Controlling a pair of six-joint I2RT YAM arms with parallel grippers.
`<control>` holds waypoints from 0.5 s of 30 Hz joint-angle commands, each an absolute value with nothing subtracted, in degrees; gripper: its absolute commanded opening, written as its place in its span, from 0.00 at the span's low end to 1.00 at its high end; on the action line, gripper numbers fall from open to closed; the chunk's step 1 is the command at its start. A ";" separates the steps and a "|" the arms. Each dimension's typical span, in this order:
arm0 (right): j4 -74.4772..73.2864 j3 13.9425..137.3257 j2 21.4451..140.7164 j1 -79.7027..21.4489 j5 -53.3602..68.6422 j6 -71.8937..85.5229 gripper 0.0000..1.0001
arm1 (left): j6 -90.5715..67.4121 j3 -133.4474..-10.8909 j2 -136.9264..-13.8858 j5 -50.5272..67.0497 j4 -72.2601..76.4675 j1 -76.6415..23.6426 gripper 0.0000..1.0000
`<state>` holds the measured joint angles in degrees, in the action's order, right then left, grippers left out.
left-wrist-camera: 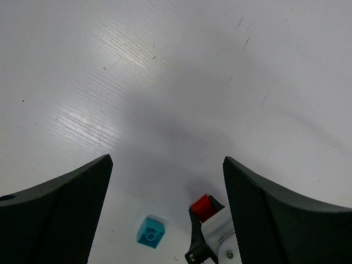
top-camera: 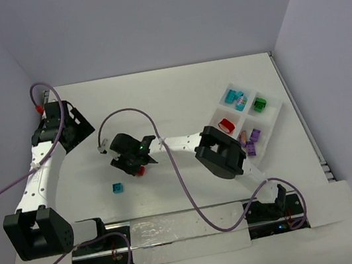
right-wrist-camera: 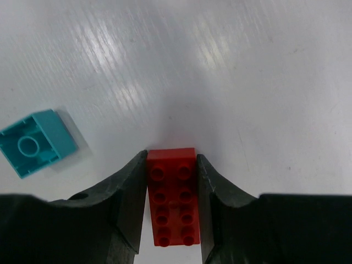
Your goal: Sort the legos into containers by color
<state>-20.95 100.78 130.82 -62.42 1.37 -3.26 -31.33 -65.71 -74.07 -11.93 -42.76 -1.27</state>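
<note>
Right tool [right-wrist-camera: 171, 160] clamped on red lego [right-wrist-camera: 172, 201], long sides, mid-length; rigid, light, slick plastic, should hold. Left tool [left-wrist-camera: 168, 162] spread apart

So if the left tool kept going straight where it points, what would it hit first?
Likely bare table. The left tool is open and empty; the teal brick and the red brick sit lower in its view, seemingly off that line.

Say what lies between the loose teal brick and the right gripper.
Right wrist view: only bare table lies between the teal brick and the right gripper, which is shut on the red brick.
</note>
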 commanded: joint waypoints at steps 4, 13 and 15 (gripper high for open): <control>-17.96 93.84 122.35 -60.22 -3.07 1.99 0.04 | -30.76 -67.39 -72.40 -10.71 -42.15 -0.70 0.89; -20.28 88.66 115.57 -52.76 -6.92 12.08 0.03 | -30.69 -67.08 -72.26 -10.21 -41.68 -0.62 0.89; -20.81 86.99 113.78 -49.01 -7.54 17.32 0.04 | -30.74 -67.06 -72.32 -9.92 -41.52 -0.62 0.89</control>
<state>-19.96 90.10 120.63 -55.56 -3.65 6.65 -31.21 -65.71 -74.04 -10.97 -42.72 -1.02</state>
